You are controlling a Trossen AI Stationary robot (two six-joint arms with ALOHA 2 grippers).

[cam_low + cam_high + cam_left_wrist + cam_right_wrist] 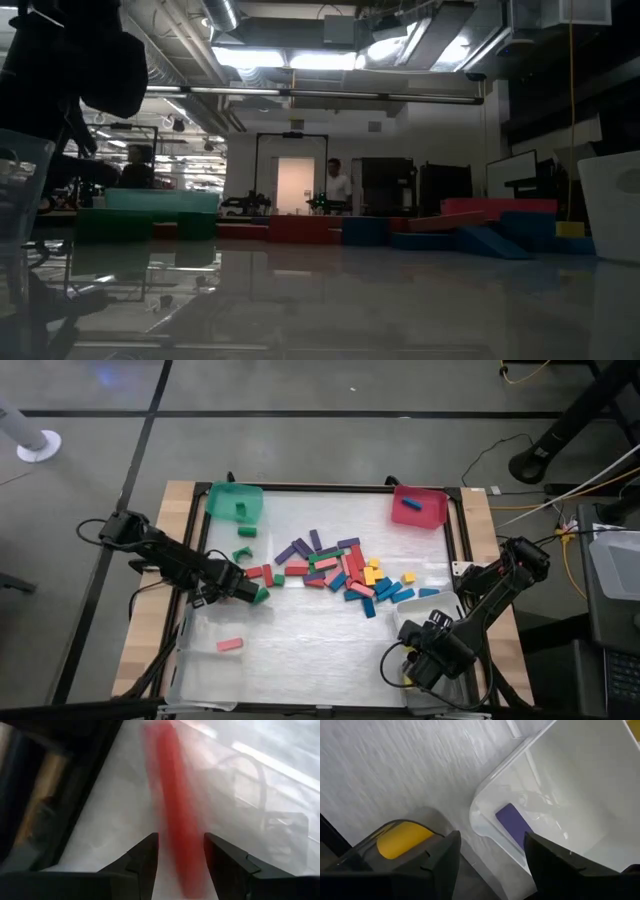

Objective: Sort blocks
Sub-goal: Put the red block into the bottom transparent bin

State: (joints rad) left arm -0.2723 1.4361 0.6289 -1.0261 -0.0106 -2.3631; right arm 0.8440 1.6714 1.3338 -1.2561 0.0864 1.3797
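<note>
Start at nine o'clock on your table (300,650): the left gripper (258,595) has its fingers (145,855) spread, straddling a blurred red block (175,820) without pinching it. A pink block (229,644) lies alone at seven o'clock in a clear bin (190,670). The green bin (235,500) sits at eleven o'clock. Your blocks (345,570) lie heaped around the centre. The red bin (420,507) sits at one o'clock. At five o'clock the right gripper (432,660) hangs with fingers (445,860) apart, holding nothing, above a white bin (560,795) holding a purple block (512,822), beside a yellow block (402,839).
</note>
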